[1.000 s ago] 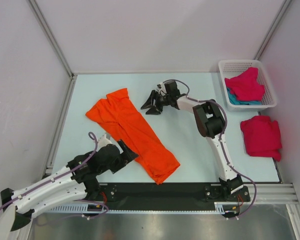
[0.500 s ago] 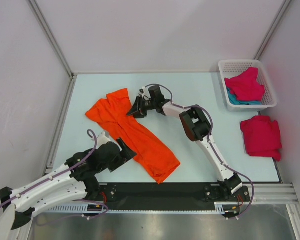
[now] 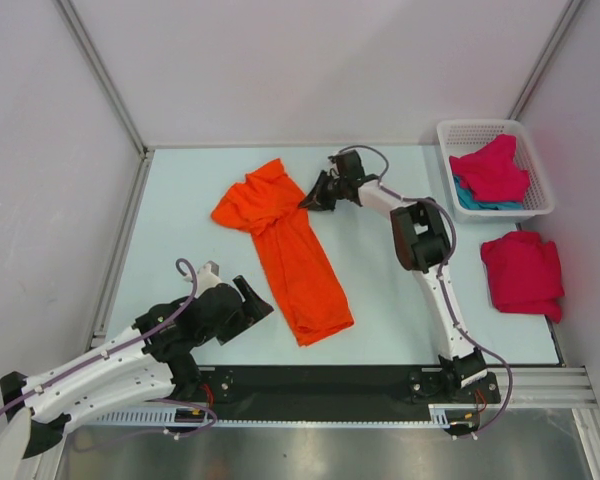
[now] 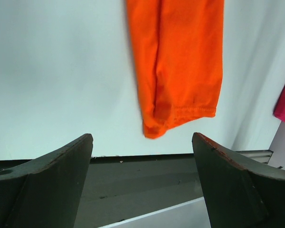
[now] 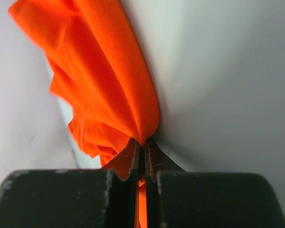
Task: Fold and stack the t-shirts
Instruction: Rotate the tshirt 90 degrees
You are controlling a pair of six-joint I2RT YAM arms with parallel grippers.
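Pinches the orange shirt [image 3: 298, 262] at its far right edge with the right gripper [image 3: 310, 199], jaws shut tight on a bunch of cloth. Lies long on the table [image 3: 180, 190], far end to near end, hem toward the arm bases. Holds the left gripper [image 3: 252, 300] wide open and empty, just left of that hem, plainly the nearer hand there. Probably calls for a grab at the hem next.

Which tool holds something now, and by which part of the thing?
The right tool is shut on the orange t-shirt, pinching a fold of cloth at its far end. The left tool is open and holds nothing.
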